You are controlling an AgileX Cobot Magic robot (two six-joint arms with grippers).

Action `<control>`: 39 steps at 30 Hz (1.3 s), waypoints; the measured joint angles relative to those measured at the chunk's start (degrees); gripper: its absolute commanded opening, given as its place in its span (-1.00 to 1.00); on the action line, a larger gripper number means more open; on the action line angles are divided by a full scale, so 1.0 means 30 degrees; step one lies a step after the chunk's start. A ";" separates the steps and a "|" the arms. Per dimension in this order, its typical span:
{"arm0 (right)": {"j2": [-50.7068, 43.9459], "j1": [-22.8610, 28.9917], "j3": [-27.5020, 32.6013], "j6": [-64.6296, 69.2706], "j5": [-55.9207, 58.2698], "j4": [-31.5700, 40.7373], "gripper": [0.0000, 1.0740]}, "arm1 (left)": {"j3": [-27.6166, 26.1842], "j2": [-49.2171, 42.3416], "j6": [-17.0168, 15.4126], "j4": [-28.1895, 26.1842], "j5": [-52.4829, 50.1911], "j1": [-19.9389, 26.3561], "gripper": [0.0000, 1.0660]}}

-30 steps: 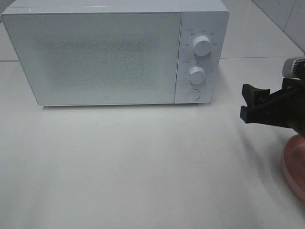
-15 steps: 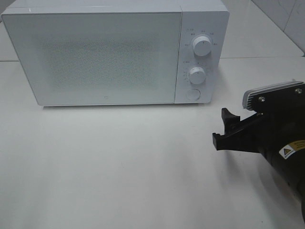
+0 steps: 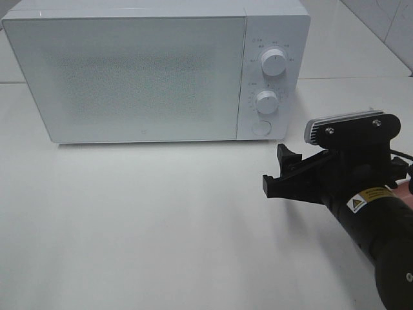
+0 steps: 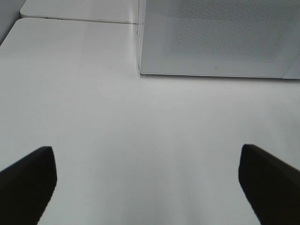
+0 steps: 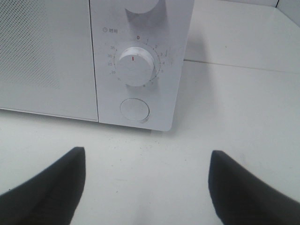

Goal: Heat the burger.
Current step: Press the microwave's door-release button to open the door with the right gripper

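The burger is out of view in every frame. The white microwave [image 3: 129,77] stands at the back of the table with its door shut. My right gripper [image 3: 276,169] is open and empty, low over the table, to the right of and in front of the microwave's control panel. In the right wrist view my right gripper [image 5: 147,187] faces the timer knob [image 5: 136,64] and the round button [image 5: 135,110], a short way off. My left gripper [image 4: 147,183] is open and empty above bare table, in front of the microwave's left corner [image 4: 140,70].
A sliver of a pink plate [image 3: 406,188] shows behind my right arm at the right edge. The panel carries two knobs [image 3: 273,63] [image 3: 266,101] and a round button [image 3: 261,127]. The white table [image 3: 161,226] spreads in front of the microwave.
My right arm has moved left and nearer the camera, toward the front of the microwave's control panel, and now hides most of the pink plate. The microwave is unchanged.
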 measured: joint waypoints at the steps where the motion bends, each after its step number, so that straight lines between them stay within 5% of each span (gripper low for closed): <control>1: 0.0000 0.0000 0.0000 0.0000 0.0000 0.0000 0.24 | 0.0000 0.0000 0.0000 0.0000 0.0000 0.0000 0.83; 9: 0.0115 0.0000 0.0000 0.4316 0.0000 0.0000 -0.06 | 0.0000 0.0000 0.0000 0.0000 0.0000 0.0000 0.83; 16: 0.0115 0.0000 0.0000 1.3942 0.0000 0.0000 -0.56 | 0.0000 0.0000 0.0000 0.0000 0.0000 0.0000 0.83; 27: 0.0115 0.0000 0.0000 2.7521 0.0000 -0.0477 -1.00 | 0.0000 0.0000 0.0000 0.0000 0.0000 0.0000 0.83; 39: 0.0134 -0.0115 -0.0458 2.8285 0.1070 -0.0019 -1.00 | 0.0000 0.0000 0.0000 0.0000 0.0000 0.0000 0.83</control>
